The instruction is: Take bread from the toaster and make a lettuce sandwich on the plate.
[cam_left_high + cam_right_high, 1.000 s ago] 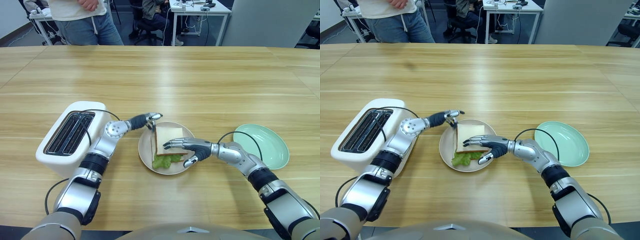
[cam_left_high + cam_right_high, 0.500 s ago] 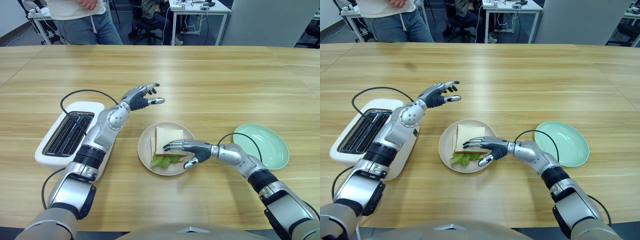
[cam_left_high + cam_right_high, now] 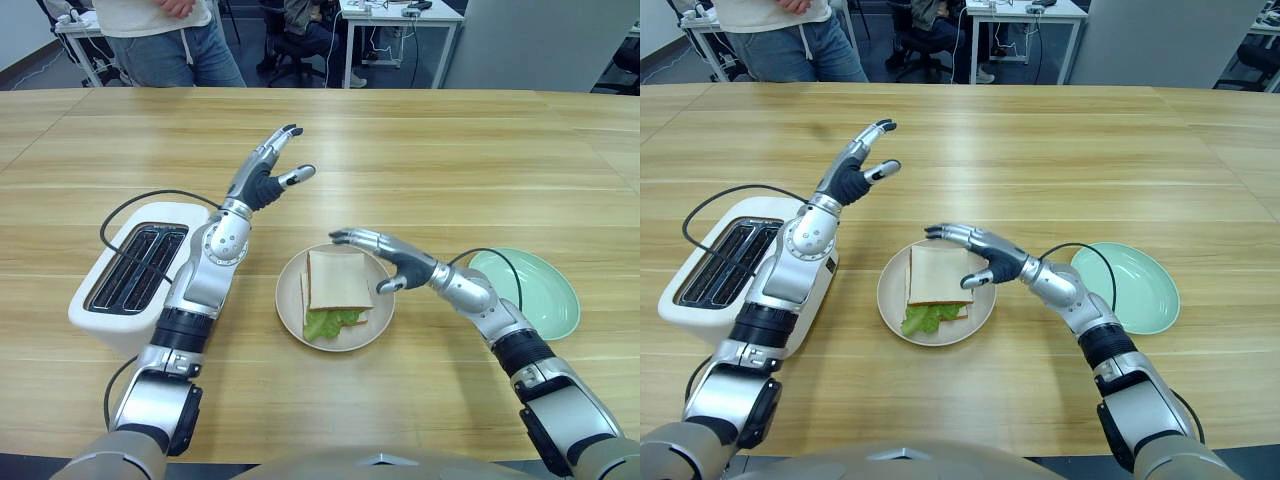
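White bread tops the lettuce sandwich [image 3: 338, 281] on the tan plate [image 3: 288, 292], long axis 12-to-6. My right hand [image 3: 400, 262], open and empty, hovers nearest at its 2 o'clock; my left hand [image 3: 262, 180] — open too — is raised at 11.

mint-green dish [image 3: 548, 292]: on the table, right side | wooden table [image 3: 430, 150]: light planks | white desk [image 3: 385, 18]: behind the far edge | grey partition [image 3: 530, 45]: beside the desk
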You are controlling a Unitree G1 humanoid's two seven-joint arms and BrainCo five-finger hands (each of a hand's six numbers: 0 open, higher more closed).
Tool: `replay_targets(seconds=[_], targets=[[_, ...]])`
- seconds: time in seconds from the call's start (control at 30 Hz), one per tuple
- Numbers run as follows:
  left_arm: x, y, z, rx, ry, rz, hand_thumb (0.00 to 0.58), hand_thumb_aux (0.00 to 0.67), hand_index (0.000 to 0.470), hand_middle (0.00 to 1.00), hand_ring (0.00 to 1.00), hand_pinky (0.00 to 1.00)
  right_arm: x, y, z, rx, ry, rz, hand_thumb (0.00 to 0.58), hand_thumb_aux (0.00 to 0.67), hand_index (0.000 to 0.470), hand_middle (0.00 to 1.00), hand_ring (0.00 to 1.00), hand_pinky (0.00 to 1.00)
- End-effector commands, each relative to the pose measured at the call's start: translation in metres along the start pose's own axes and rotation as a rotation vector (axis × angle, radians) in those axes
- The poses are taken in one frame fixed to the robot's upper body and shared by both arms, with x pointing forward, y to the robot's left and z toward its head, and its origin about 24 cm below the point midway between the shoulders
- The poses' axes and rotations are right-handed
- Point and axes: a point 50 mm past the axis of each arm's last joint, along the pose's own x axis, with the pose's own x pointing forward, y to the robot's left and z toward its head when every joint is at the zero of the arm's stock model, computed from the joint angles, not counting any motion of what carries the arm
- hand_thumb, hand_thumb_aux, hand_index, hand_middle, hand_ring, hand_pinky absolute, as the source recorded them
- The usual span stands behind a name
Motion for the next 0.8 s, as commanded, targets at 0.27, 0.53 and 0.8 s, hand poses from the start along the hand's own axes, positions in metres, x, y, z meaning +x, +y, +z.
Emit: replay_targets(seconds=[0.27,0.53,0.8], targets=[[-0.037,0.024,0.021,-0.217,-0.022,0.211,0.58,0.67,0.46,1.0,1.0,1.0,-0.011,-0.034,0.001,0.3,0.028,-0.495,0.58,0.67,0.46,1.0,1.0,1.0],[-0.075,0.023,0.039,-0.236,-0.044,0.137,0.58,0.67,0.46,1.0,1.0,1.0,-0.021,-0.039,0.01,0.352,0.031,-0.527,0.58,0.67,0.46,1.0,1.0,1.0],[-0.113,0.003,0.038,-0.175,-0.013,-0.254,0.58,0.67,0.46,1.0,1.0,1.0,-0.035,-0.015,0.026,0.385,0.071,-0.228,0.58,0.67,0.46,1.0,1.0,1.0]])
